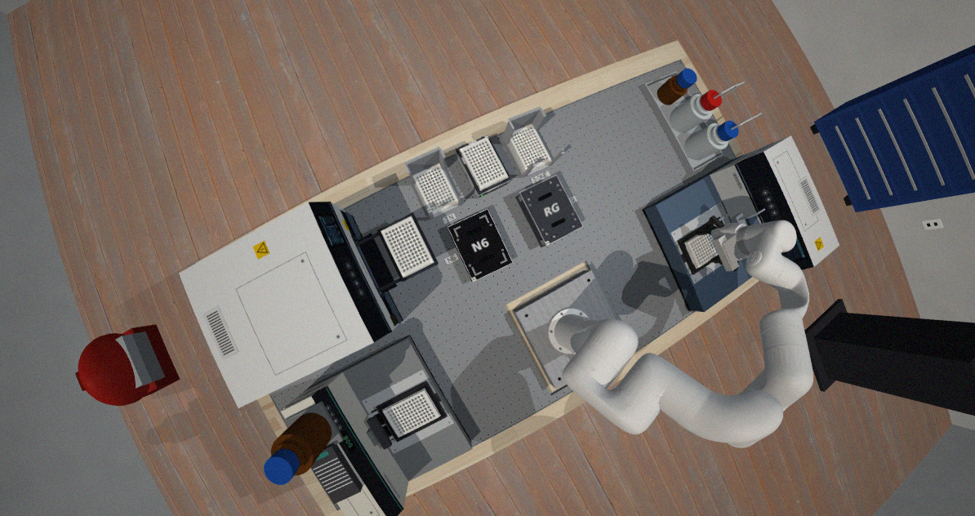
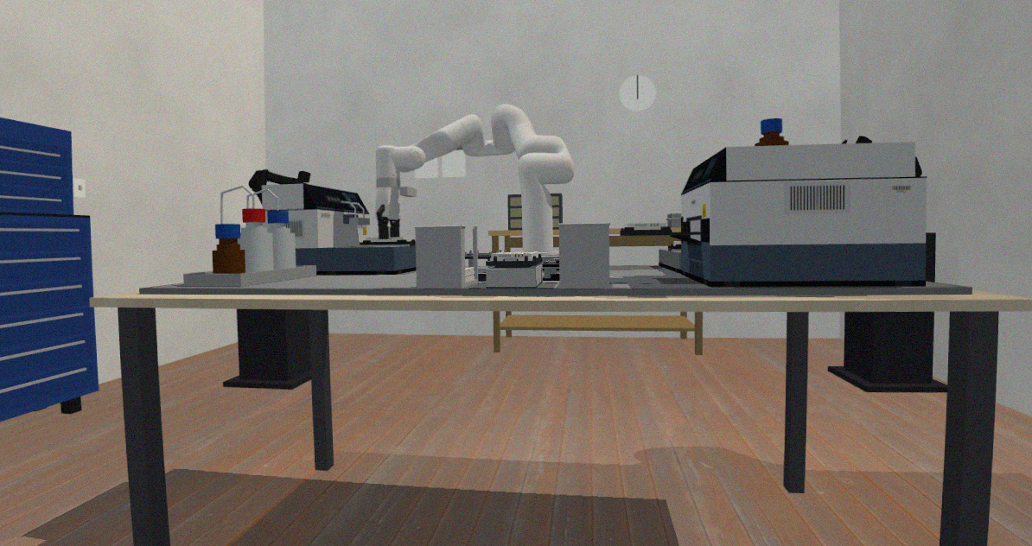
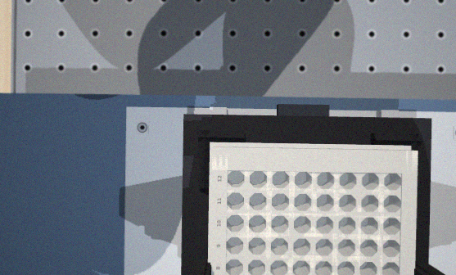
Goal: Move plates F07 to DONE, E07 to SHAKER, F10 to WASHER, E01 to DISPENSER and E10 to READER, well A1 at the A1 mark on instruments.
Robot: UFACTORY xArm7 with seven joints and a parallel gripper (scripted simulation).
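Note:
My gripper (image 1: 709, 248) (image 2: 386, 229) reaches down into the blue-housed washer (image 1: 709, 295) (image 3: 53, 184) at the right end of the deck. It is shut on the white well plate F10 (image 1: 696, 247) (image 3: 311, 217), gripping it across its width. The plate sits within the washer's black nest (image 3: 311, 127); I cannot tell whether it is lifted off the nest. Other white plates lie on the reader's tray (image 1: 407, 246), on the dispenser (image 1: 411, 411) and on the shaker (image 1: 483, 163). The two stack racks (image 1: 433, 185) (image 1: 528, 148) stand on either side of the shaker.
The black nests N6 (image 1: 480, 244) and RG (image 1: 551, 210) lie mid-deck with nothing on them. Wash bottles (image 1: 702, 113) stand behind the washer. The washer's white rear housing (image 1: 794, 185) rises right beside my wrist. The arm's base (image 1: 566, 325) is at the deck's near edge.

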